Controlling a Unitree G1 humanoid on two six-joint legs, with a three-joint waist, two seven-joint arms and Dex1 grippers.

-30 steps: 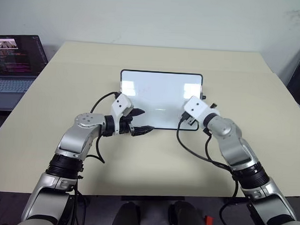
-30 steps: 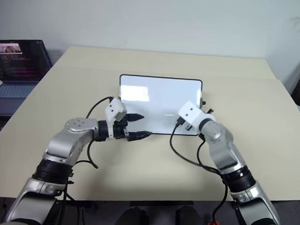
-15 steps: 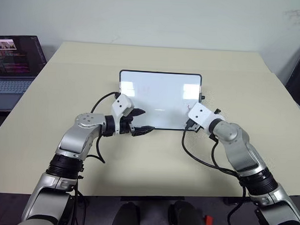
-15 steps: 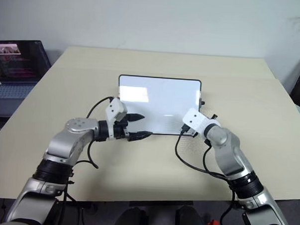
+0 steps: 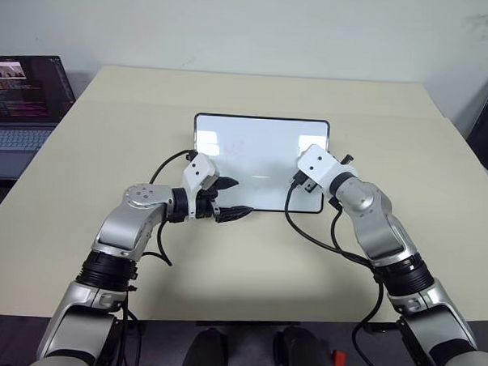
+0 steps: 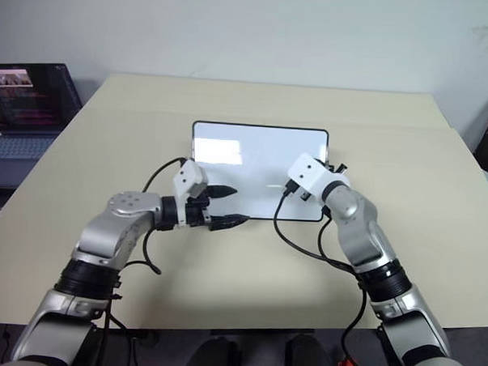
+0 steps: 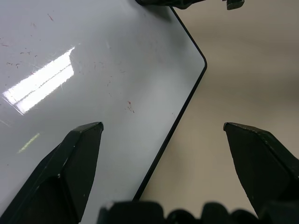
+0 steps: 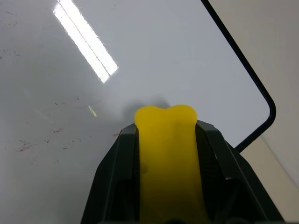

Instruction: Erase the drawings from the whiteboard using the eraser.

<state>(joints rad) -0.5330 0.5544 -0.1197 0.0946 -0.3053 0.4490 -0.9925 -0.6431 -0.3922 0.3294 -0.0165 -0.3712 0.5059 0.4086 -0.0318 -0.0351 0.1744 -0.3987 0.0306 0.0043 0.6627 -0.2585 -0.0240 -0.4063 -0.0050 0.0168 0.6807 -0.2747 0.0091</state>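
On the beige table (image 5: 248, 264), wiping is underway: right gripper (image 8: 164, 122) pinches the eraser (image 8: 167, 158) over the whiteboard (image 5: 254, 147), left gripper (image 7: 163, 140) spread; faint red specks (image 8: 24, 148) need another pass.

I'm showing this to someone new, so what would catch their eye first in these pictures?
Probably the whiteboard in the middle of the beige table, with both arms reaching over its near edge. The right claw is shut on the yellow eraser over the board's right part, where faint red specks show. The left claw hangs open across the board's near left edge, and a laptop glows at far left.
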